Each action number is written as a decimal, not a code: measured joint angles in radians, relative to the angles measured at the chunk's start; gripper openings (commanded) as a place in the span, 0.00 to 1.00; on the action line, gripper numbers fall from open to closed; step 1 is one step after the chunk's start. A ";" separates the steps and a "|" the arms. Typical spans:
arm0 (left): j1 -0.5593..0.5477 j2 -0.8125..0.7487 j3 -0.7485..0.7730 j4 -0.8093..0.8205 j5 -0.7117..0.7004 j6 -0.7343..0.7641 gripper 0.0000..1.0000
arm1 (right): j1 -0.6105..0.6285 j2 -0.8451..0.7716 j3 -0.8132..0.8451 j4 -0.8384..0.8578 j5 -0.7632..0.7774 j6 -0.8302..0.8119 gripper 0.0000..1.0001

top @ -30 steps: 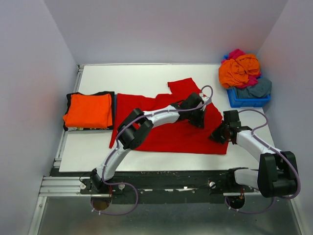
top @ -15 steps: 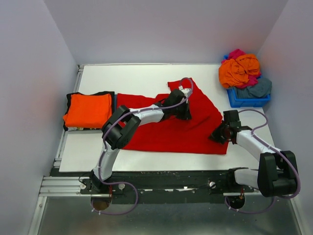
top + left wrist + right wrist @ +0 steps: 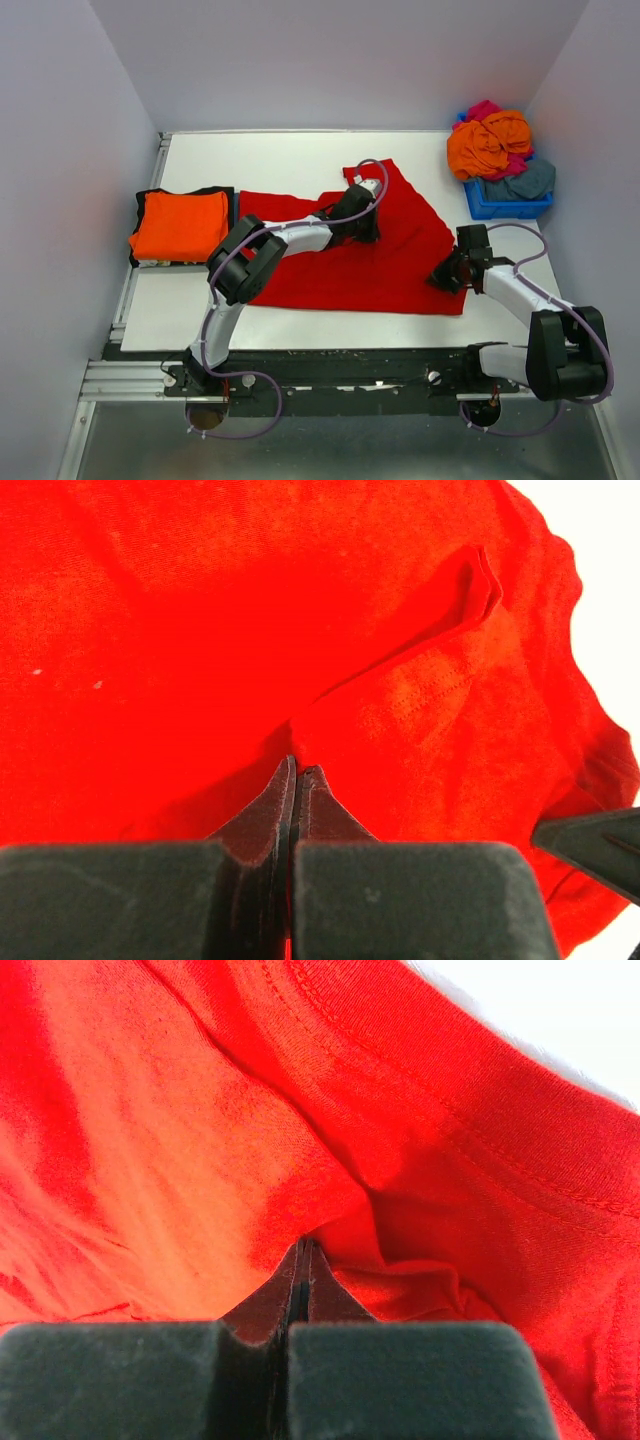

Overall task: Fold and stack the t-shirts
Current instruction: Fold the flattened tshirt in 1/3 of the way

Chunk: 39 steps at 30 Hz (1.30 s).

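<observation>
Red t-shirt [image 3: 340, 275] lay spread flat across the middle of the white surface [image 3: 280, 160], one sleeve pointing toward the far edge. The left claw [image 3: 298, 772], jaws pressed together, pinched a raised fold of cloth near the shirt's centre, while the right claw [image 3: 301, 1250], likewise clenched, gripped bunched fabric at the shirt's right edge. At the surface's left side a folded orange t-shirt [image 3: 180, 225] rested on a black t-shirt [image 3: 231, 210]. At the far right corner, a blue bin [image 3: 505, 208] held a heap of crumpled t-shirts [image 3: 488, 145] in orange, magenta and grey-blue.
</observation>
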 measured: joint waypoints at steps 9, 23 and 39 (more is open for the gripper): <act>-0.001 -0.009 -0.011 -0.024 -0.100 0.000 0.36 | 0.000 0.003 0.000 0.005 -0.002 0.002 0.01; 0.009 -0.109 0.054 -0.183 -0.227 0.057 0.77 | 0.000 0.023 0.199 -0.019 -0.021 -0.150 0.28; 0.184 -0.523 -0.379 -0.182 -0.490 -0.070 0.75 | 0.055 0.616 0.827 -0.081 -0.012 -0.330 0.01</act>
